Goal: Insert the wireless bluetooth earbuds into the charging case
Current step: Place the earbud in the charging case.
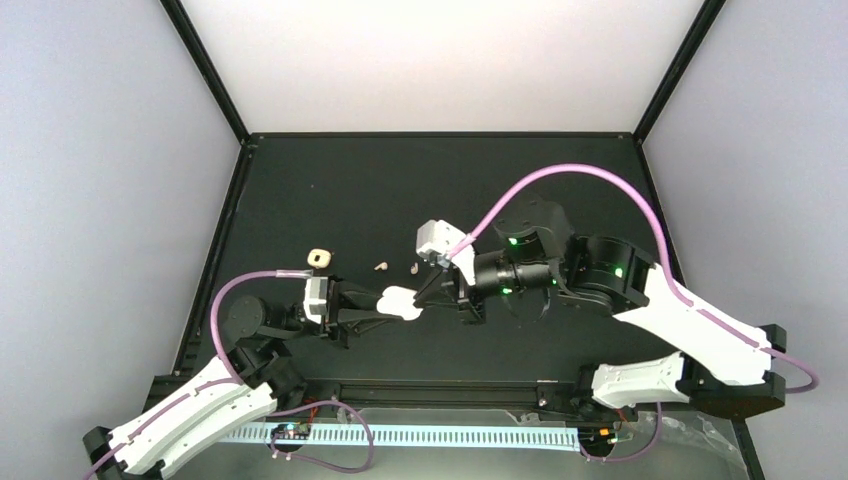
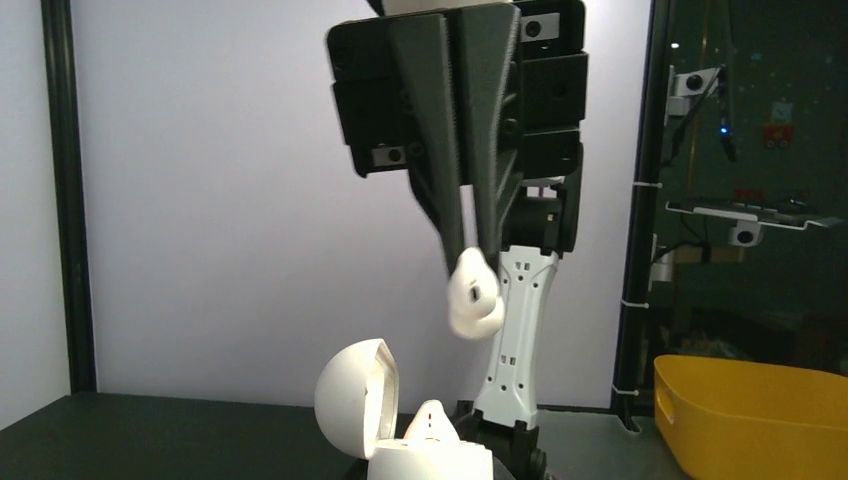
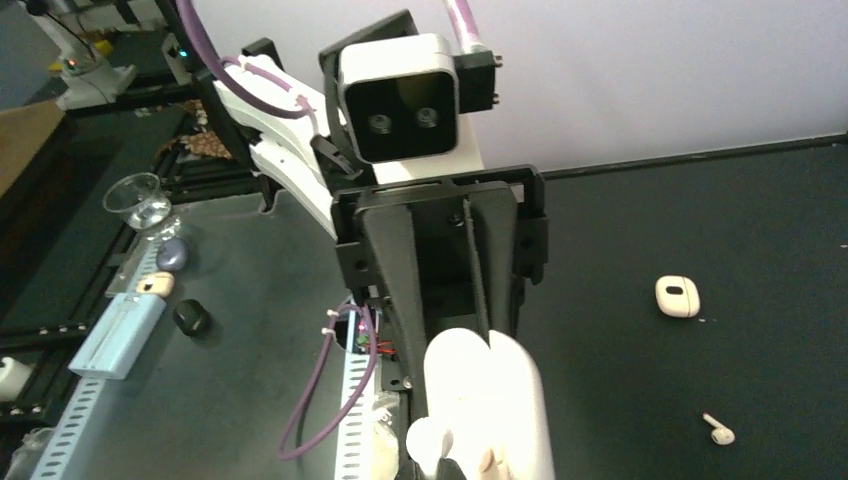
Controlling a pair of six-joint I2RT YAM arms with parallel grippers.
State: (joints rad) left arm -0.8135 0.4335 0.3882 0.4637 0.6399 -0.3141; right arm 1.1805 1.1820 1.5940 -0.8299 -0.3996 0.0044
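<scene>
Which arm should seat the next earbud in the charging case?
Right, most likely. The right gripper is shut on a white earbud that hangs just above the open charging case. The left gripper is shut on that case, so it seems best left as the holder.

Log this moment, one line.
left gripper: holding open charging case | right gripper: holding white earbud above case | insertion: pending

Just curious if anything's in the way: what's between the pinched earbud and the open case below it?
Only empty air, as the left wrist view shows: the earbud hangs above the open case.
</scene>
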